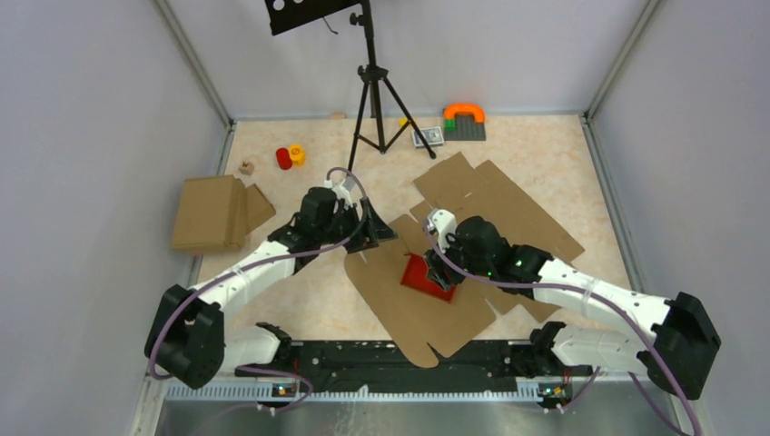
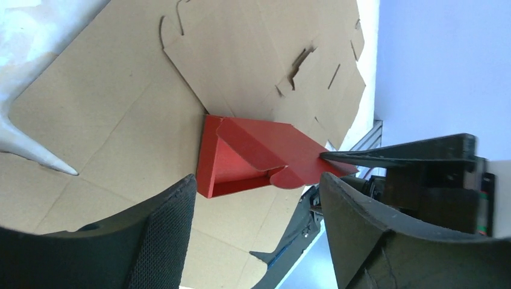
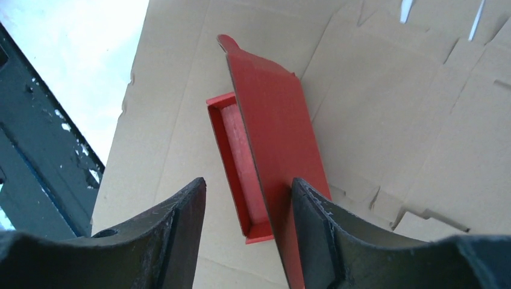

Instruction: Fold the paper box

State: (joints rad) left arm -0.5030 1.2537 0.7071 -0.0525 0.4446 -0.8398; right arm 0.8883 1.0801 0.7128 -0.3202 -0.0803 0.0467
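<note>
Right wrist: right hand [image 3: 248, 192] gapes astride flimsy lid [image 3: 277, 138] of paper box [image 3: 240, 162]; pinch its edge. Left hand [image 2: 258, 180] open, empty, ten o'clock.

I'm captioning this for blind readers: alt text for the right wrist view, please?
A bright red thin card box, a shallow tray with its lid flap raised, lies on flat brown cardboard sheets. The right gripper, its two dark fingers spread open, frames it from the bottom edge, the flap close beside one finger.
</note>
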